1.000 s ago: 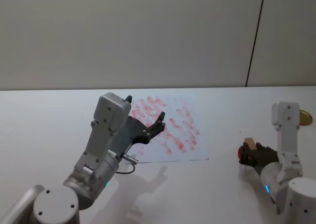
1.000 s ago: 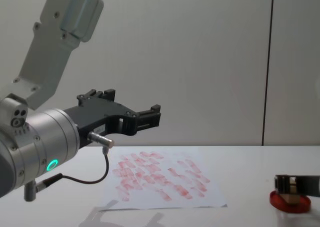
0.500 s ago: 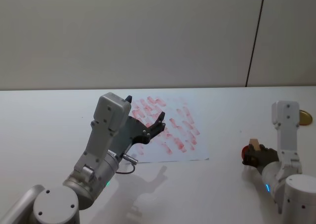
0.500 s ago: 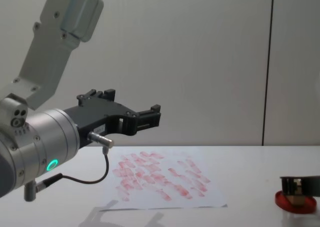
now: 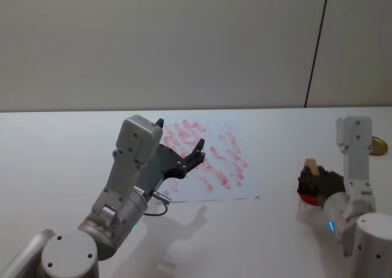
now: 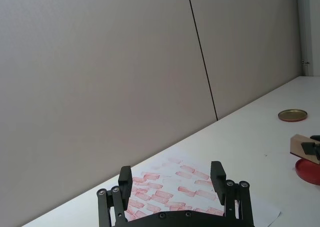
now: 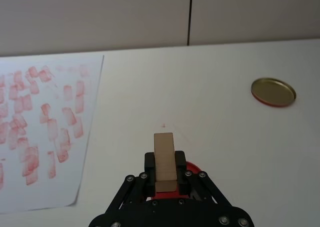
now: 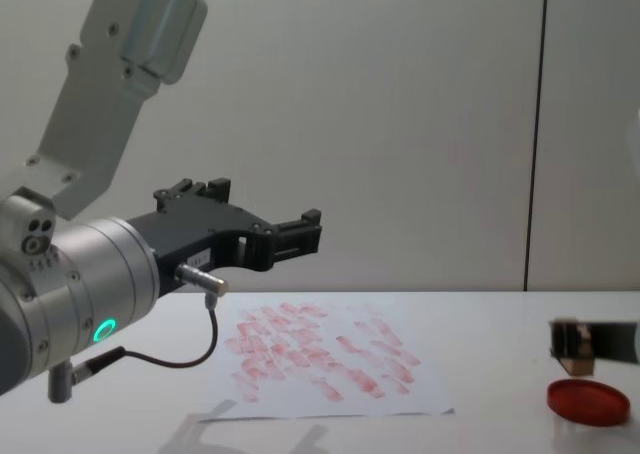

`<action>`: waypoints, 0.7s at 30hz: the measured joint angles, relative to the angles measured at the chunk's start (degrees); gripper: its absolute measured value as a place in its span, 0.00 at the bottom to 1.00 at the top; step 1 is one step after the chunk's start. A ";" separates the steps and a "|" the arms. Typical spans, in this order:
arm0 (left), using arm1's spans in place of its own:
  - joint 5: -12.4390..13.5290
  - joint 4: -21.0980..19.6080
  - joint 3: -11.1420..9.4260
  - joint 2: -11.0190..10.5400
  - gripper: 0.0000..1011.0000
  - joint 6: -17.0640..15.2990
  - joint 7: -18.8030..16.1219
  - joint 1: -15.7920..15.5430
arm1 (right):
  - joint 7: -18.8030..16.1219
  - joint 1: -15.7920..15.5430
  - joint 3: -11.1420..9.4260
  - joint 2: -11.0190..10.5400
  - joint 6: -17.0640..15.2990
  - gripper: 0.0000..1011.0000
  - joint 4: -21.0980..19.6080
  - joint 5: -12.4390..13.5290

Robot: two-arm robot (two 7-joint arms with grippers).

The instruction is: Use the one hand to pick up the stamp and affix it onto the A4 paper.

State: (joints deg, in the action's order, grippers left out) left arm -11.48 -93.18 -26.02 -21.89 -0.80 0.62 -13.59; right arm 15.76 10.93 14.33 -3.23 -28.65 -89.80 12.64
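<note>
Stamp [image 7: 164, 162] between right fingers [image 7: 150, 168], in air above red dish [image 8: 588, 402].

The right pincer [image 5: 312, 180] is hovering clamped by the counter's [image 5: 49, 143] right edge; the left pincer [image 5: 180, 134] (fingers spread) is hanging raised.

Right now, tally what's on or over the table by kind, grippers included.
1 stamp
1 sheet of paper
1 red ink pad
1 gold lid
2 grippers: left gripper open, right gripper shut on the stamp
Total: 6
</note>
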 joint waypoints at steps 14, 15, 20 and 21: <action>0.00 0.00 0.00 0.00 0.98 0.00 0.00 0.00 | -7.42 0.72 1.59 0.60 2.90 0.21 -2.42 -4.10; 0.00 0.00 0.00 0.00 0.98 0.00 0.00 0.00 | -7.86 0.93 1.73 0.75 2.93 0.21 -2.34 -4.25; 0.00 0.00 0.00 0.00 0.98 0.00 0.00 0.00 | -11.43 2.47 2.57 1.88 2.75 0.21 -0.60 -5.24; 0.00 0.00 0.00 0.00 0.98 0.00 0.00 0.00 | -12.10 2.83 2.75 2.14 2.62 0.21 -0.09 -5.40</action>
State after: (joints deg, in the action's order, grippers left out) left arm -11.48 -93.18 -26.02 -21.89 -0.80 0.63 -13.59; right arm 3.66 13.77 17.08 -1.09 -26.03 -89.89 7.24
